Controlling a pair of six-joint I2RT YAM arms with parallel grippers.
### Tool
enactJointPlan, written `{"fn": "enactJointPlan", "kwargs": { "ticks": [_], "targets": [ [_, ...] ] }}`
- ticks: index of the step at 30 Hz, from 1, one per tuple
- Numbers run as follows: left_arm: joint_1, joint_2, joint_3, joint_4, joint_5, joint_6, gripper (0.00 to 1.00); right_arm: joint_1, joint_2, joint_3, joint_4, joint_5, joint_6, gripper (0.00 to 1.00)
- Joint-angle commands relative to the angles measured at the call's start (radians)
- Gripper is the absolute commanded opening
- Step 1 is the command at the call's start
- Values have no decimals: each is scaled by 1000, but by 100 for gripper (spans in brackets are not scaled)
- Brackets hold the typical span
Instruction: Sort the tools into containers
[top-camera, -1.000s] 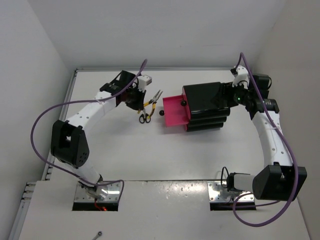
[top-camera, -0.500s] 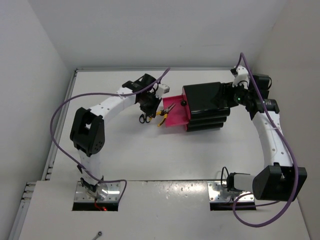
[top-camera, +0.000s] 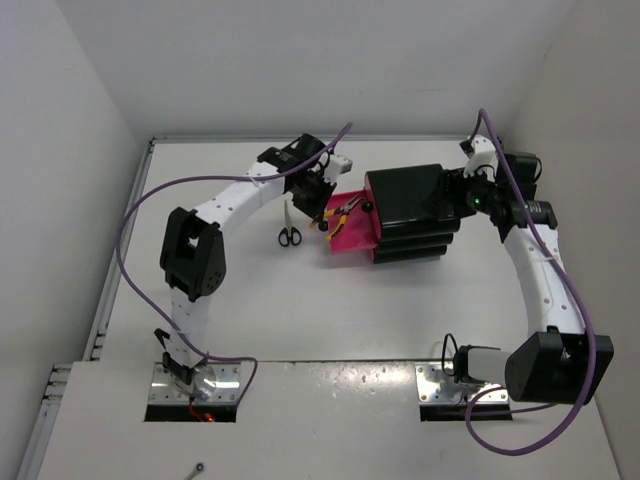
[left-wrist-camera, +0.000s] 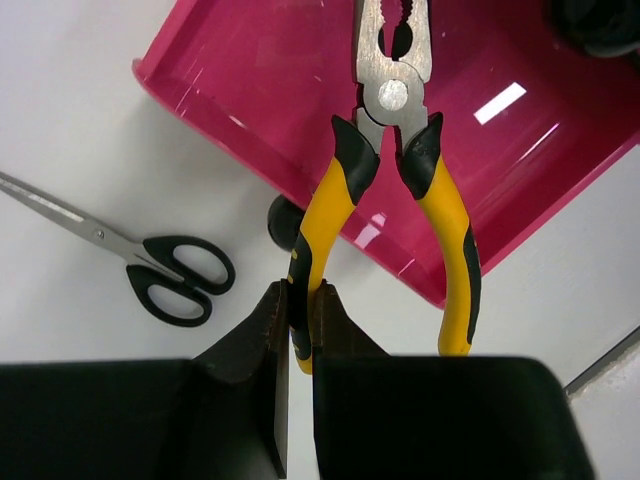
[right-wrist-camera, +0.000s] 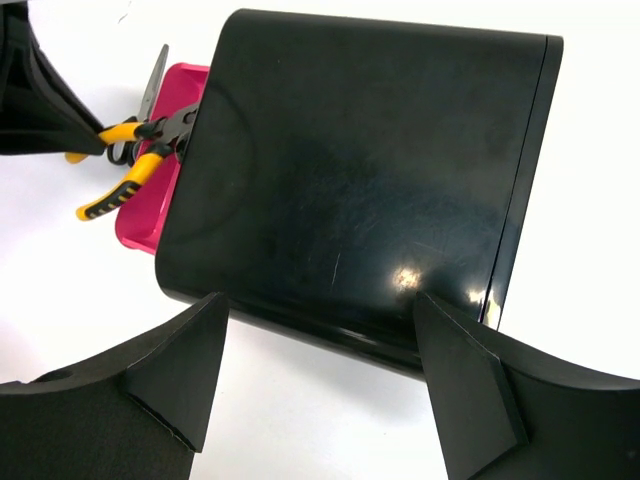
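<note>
My left gripper (left-wrist-camera: 300, 300) is shut on one handle of the yellow-handled pliers (left-wrist-camera: 395, 150). Their steel nose hangs over the pulled-out magenta drawer (left-wrist-camera: 520, 170). In the top view the left gripper (top-camera: 325, 205) holds the pliers (top-camera: 346, 208) at the drawer's (top-camera: 352, 238) left end. Black-handled scissors (top-camera: 289, 226) lie on the table left of the drawer and also show in the left wrist view (left-wrist-camera: 170, 275). My right gripper (right-wrist-camera: 320, 330) is open, with both fingers above the glossy black box (right-wrist-camera: 360, 170). In the top view it (top-camera: 462, 195) is at the box's right end. The screwdriver is out of view.
The black box (top-camera: 410, 205) stands right of centre, its open drawer pointing left. The drawer's black knob (left-wrist-camera: 283, 222) sits just under the pliers' handles. White walls close the table at the back and both sides.
My left arm has swung right, carrying the pliers from beside the scissors to over the open drawer. The scissors, the box and my right arm have not moved.
</note>
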Motion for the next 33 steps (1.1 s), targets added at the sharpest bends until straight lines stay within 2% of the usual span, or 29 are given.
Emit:
{"fn": "enactJointPlan", "kwargs": {
  "ticks": [1,24,33],
  "targets": [
    [-31,24,62,-10,20,-6,0,6,-25,-7,17,-13,-4,75],
    [-78,124,216,-50,9,-15,0,-3,-25,-27,26,-13,-4,75],
    [-98,133,193,34,-72,-185,0,-3,-25,-27,26,-13,-4,75]
  ]
}}
